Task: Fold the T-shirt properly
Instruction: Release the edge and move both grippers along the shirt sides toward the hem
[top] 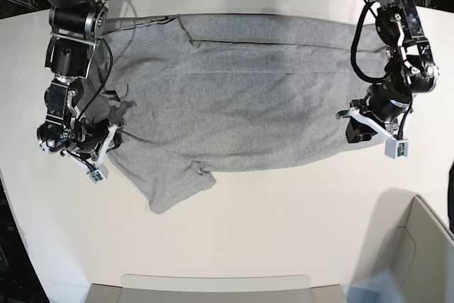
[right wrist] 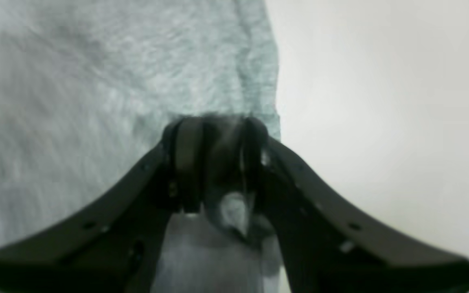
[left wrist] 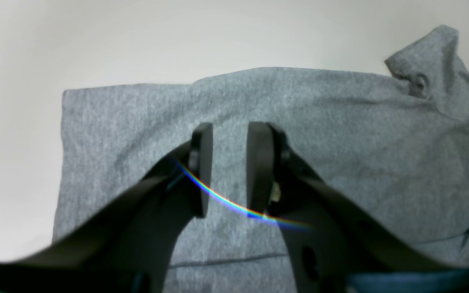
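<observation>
The T-shirt [top: 234, 97] lies spread across the table [top: 284, 232], apparently with only its far edge turned over, so most folding remains. The right tool [right wrist: 214, 162] pinches the cloth at one end; the left tool [left wrist: 229, 167] hangs above the other end with jaws parted, gripping nothing.

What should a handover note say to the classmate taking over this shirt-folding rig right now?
Left gripper: open, above the T-shirt near one end, holding nothing.
Right gripper: shut on the T-shirt at its edge, at the other end.
The T-shirt lies spread on the table, one long edge already folded over, one sleeve sticking out.
Left: grasp with the left gripper, then finish the folds.
</observation>
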